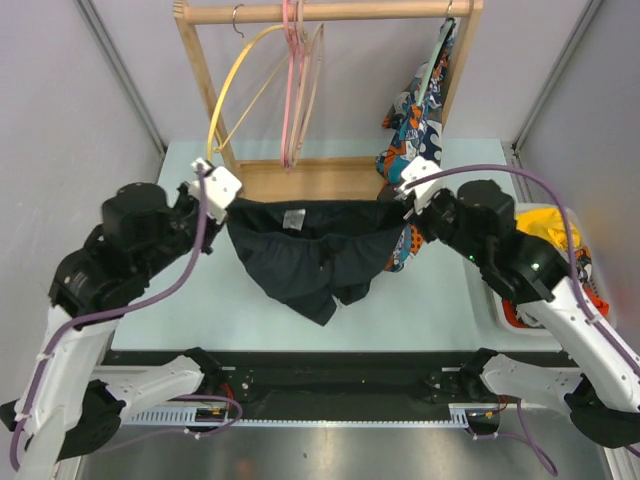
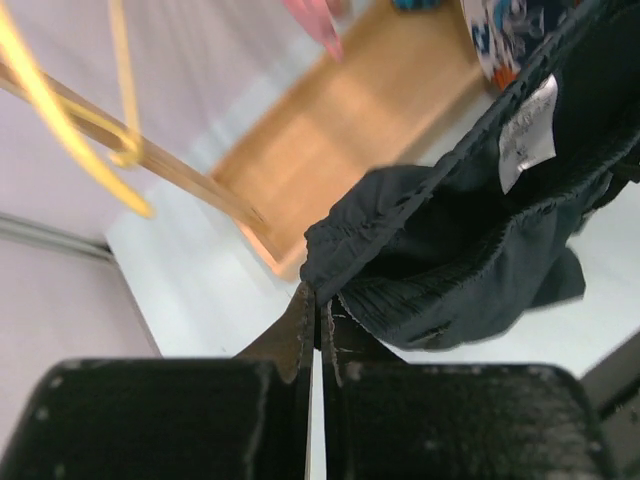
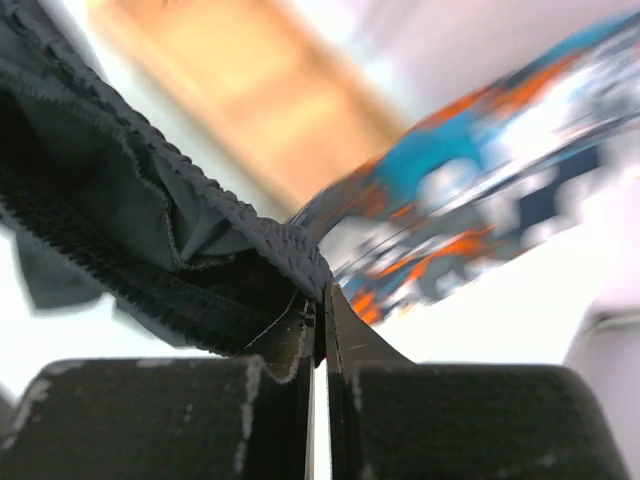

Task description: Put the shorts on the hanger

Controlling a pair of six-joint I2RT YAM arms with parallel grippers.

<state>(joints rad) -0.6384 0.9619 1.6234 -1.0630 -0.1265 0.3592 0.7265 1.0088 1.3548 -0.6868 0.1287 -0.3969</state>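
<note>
**Two tools clamped on one waistband**

Both of my tools are shut on the shorts point(image 1: 300, 255), one at each end of the waistband. My left tool point(image 2: 318, 308) has its fingers pressed together, with a fold of the dark elastic edge pinched between the tips. My right tool point(image 3: 320, 300) grips the opposite corner the same way, the ribbed hem bunched just above its tips.

Between the two grips the waistband runs nearly level, in front of the wooden base of the rack point(image 1: 300, 180). A white label point(image 1: 293, 217) shows near its middle. The rest of the fabric sags from the waistband toward the near side of the table point(image 1: 430, 300). I cannot tell whether it touches the surface.

The hanger point(image 1: 316, 85) hangs by its hook from the rack's top rail, just beside the pink hanger point(image 1: 291, 90), with the yellow hanger point(image 1: 235, 90) to their left. It is apart from the shorts, toward the back of the table.

A patterned garment point(image 1: 425, 100) hangs at the right end of the rail, its lower part close behind my right tool. A yellow cloth point(image 1: 545, 225) lies in a bin at the table's right edge.
</note>
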